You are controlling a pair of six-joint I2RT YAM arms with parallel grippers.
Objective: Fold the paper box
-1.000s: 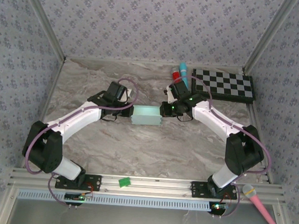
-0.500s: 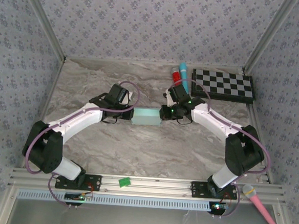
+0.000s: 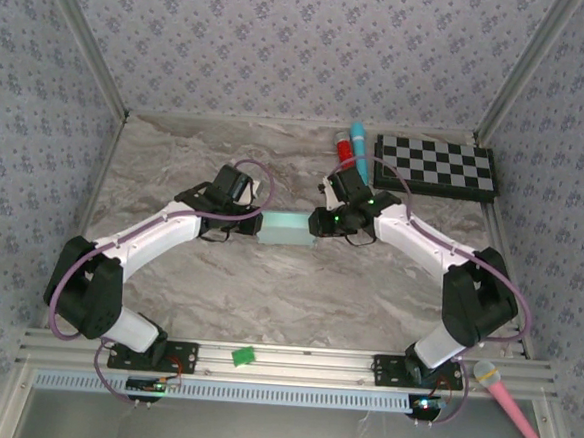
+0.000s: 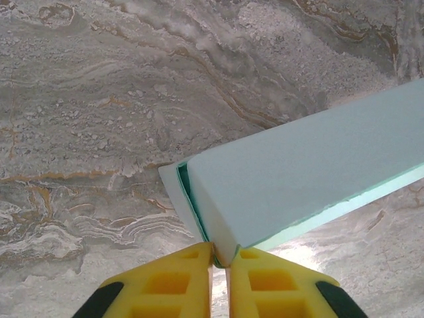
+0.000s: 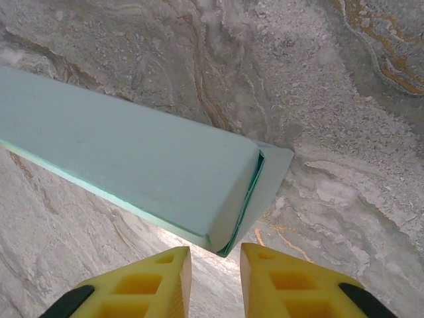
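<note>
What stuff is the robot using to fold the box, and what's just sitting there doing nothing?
For the job:
box
left hand
right hand

Just lying about:
checkerboard
blue tube
red tube
pink microphone
green block

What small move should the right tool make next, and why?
Probably draw the right tool back a little from the paper box: its fingers stand parted, the box corner lies just beyond the gap, ungripped, so it seems to hold nothing.
</note>
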